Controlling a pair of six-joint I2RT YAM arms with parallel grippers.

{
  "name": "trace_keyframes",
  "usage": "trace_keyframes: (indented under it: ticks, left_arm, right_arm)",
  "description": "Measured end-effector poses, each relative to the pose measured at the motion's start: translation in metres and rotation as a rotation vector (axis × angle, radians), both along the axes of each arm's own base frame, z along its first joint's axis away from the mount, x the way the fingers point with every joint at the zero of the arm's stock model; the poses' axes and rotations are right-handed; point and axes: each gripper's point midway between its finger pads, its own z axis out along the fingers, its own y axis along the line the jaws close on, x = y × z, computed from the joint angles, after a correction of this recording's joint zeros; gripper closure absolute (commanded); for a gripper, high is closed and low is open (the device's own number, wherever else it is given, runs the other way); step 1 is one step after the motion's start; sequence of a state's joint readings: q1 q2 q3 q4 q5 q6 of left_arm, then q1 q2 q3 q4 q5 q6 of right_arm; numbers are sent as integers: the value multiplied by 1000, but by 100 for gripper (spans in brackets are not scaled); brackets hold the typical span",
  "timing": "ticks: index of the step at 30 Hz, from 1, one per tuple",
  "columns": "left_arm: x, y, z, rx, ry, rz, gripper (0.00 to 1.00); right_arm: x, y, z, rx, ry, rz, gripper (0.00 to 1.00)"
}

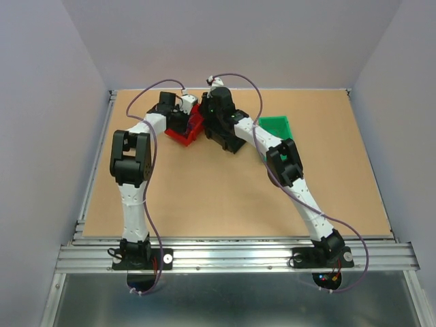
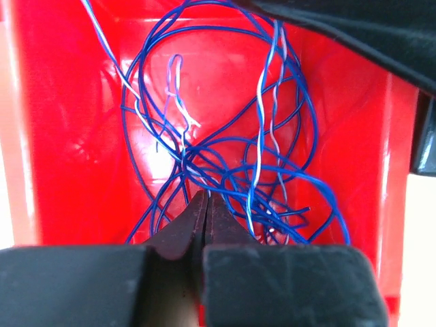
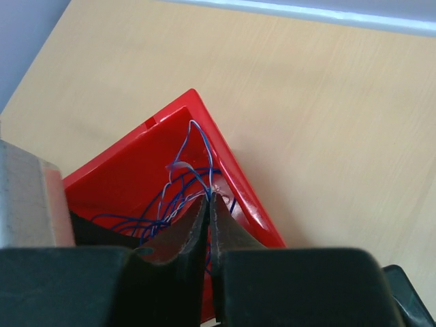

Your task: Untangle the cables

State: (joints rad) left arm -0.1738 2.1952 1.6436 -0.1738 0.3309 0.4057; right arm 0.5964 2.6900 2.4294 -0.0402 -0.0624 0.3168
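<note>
The cables [image 2: 225, 174] are thin blue and blue-white wires, looped in a loose tangle inside a red bin [image 2: 68, 136]. My left gripper [image 2: 206, 197] reaches into the bin, its jaws closed to a hairline, and several strands meet at the tips. My right gripper [image 3: 210, 197] hangs over the bin's corner [image 3: 231, 170], jaws pressed together on a blue strand of the cables [image 3: 178, 178] that rises to the tips. From above, both grippers meet over the red bin [image 1: 182, 136] at the far middle of the table, and the wires are partly hidden under them.
A green bin [image 1: 276, 127] sits just right of the right arm's forearm. The right arm's black body [image 2: 354, 34] crosses the upper right of the left wrist view, close over the red bin. Bare brown tabletop [image 1: 218, 197] lies between the arms.
</note>
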Motion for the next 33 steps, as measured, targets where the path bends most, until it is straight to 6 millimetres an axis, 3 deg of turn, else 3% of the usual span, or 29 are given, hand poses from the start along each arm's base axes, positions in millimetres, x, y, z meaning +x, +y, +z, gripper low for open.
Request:
trace_keyframes:
  ticks: [3, 9, 14, 23, 28, 33]
  left_arm:
    - [1, 7, 8, -16, -14, 20, 77]
    - [9, 22, 30, -56, -55, 53, 75]
    - [13, 32, 34, -66, -66, 74, 75]
    - [13, 30, 34, -68, -68, 69, 75]
    - [13, 30, 34, -70, -68, 67, 62]
    - [12, 28, 35, -78, -67, 59, 49]
  right_arm:
    - [0, -1, 0, -4, 3, -4, 87]
    - [-5, -4, 0, -11, 13, -3, 86]
    - [-20, -12, 10, -10, 8, 5, 76]
    - [-27, -13, 24, 13, -31, 29, 57]
    - [-33, -17, 16, 4, -26, 30, 41]
    - [-40, -23, 28, 18, -51, 22, 34]
